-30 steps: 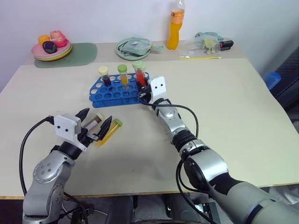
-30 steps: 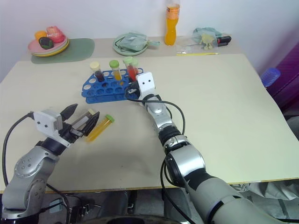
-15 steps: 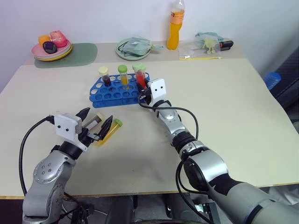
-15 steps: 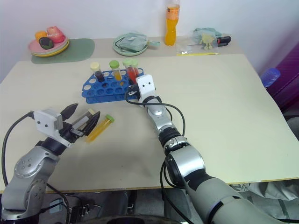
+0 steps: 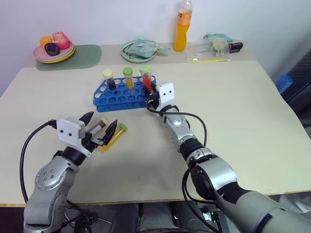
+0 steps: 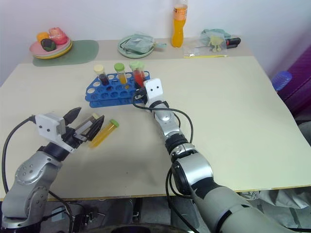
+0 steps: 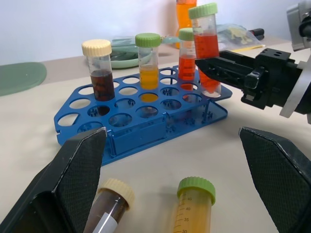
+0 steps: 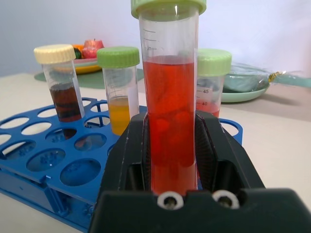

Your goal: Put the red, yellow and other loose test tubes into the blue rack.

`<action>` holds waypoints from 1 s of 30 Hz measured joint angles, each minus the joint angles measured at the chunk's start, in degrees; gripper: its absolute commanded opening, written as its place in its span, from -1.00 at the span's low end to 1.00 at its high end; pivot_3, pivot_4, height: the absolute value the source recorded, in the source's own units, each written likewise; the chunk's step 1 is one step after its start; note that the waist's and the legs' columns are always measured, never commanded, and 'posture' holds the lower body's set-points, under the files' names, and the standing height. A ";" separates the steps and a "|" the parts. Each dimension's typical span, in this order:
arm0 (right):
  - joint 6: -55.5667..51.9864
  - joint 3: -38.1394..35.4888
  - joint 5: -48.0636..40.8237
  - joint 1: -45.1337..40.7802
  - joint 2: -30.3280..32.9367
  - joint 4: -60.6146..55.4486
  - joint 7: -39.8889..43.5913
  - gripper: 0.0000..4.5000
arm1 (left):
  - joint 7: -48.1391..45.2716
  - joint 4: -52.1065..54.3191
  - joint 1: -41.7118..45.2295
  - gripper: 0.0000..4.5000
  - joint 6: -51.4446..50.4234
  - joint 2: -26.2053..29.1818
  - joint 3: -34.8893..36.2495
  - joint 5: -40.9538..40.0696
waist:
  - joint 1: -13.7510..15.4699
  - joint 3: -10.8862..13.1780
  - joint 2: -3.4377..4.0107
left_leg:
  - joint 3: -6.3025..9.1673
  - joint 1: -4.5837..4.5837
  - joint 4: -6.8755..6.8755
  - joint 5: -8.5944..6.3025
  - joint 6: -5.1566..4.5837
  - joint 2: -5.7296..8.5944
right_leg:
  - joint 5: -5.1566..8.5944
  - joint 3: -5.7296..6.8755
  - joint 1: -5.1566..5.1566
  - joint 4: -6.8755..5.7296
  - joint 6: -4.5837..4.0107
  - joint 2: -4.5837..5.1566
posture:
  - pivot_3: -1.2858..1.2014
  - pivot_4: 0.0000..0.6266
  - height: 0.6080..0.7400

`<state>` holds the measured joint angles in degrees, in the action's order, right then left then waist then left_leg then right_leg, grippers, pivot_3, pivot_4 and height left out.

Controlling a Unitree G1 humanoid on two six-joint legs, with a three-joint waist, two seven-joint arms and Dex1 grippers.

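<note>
Right gripper (image 5: 151,95) clamped on red tube (image 8: 170,116), upright over blue rack (image 5: 124,96) corner; centre it on a hole, then lower straight. Left gripper (image 5: 99,128) jaws apart above two loose tubes on desk (image 5: 233,107).

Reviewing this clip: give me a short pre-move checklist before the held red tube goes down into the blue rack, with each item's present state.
1. Right gripper shut on the red tube: ok.
2. Red tube upright in the grip: ok.
3. Free holes in the blue rack near the tube: ok.
4. Tube bottom lined up over one hole: cannot tell.
5. Left gripper open, apart from the rack: ok.
6. All tubes racked: not ok; yellow tube and brown tube lie on the table.
</note>
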<state>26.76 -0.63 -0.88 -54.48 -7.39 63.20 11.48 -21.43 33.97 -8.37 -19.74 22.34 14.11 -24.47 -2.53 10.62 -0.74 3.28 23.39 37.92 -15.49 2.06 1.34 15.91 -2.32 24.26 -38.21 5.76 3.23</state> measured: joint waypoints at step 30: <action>9.82 -0.43 1.28 0.85 0.87 -1.33 0.49 0.63 | -2.11 0.30 -4.84 1.00 2.11 0.63 2.35 -0.09 | 0.01 0.01 0.02 | 0.02 0.00 0.00 0.00 0.00 -0.01 | 0.00 0.00 0.00 0.00 0.00 0.00 | 0.03 -0.52 0.83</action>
<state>36.57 -1.06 0.40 -53.63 -6.53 61.87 11.97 -23.55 34.27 -13.22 -17.63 22.97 16.47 -24.56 -2.52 10.63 -0.72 3.30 23.39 37.92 -15.48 2.06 1.33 15.91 -2.32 24.27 -38.21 5.76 3.22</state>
